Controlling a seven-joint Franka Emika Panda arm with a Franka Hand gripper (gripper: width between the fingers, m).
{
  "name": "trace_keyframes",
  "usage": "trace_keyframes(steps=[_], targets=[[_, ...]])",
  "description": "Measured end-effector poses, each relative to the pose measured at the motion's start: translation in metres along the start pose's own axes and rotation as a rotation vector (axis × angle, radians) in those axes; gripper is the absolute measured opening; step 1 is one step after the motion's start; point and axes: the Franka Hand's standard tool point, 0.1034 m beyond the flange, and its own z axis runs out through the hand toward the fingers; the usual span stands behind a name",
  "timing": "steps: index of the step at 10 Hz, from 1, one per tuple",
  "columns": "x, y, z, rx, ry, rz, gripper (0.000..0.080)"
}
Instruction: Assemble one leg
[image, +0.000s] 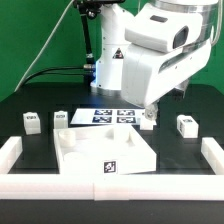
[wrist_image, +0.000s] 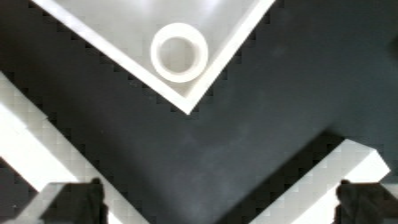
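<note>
Several small white legs stand on the black table: two at the exterior view's left (image: 33, 122) (image: 62, 119), one at its right (image: 187, 125), and one (image: 147, 121) by the marker board's right end. My gripper (image: 148, 111) hangs near the front right corner of the rails, mostly hidden by the arm. In the wrist view the gripper (wrist_image: 217, 205) is open, its dark fingertips (wrist_image: 71, 205) far apart with parts of the white rails and bare table between them. A white corner with an oval hole (wrist_image: 178, 52) lies beyond the fingers. No leg shows in the wrist view.
The large white tray-like piece (image: 75, 155) with raised rim lies at the front middle. The marker board (image: 108, 116) lies behind it. White rails border the table at the left (image: 10, 150), right (image: 212, 150) and front (image: 110, 187).
</note>
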Motion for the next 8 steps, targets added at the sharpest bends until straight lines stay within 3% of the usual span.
trace_keyframes(steps=[8], targets=[[0.0000, -0.0001, 0.0003, 0.001, 0.001, 0.001, 0.0650]])
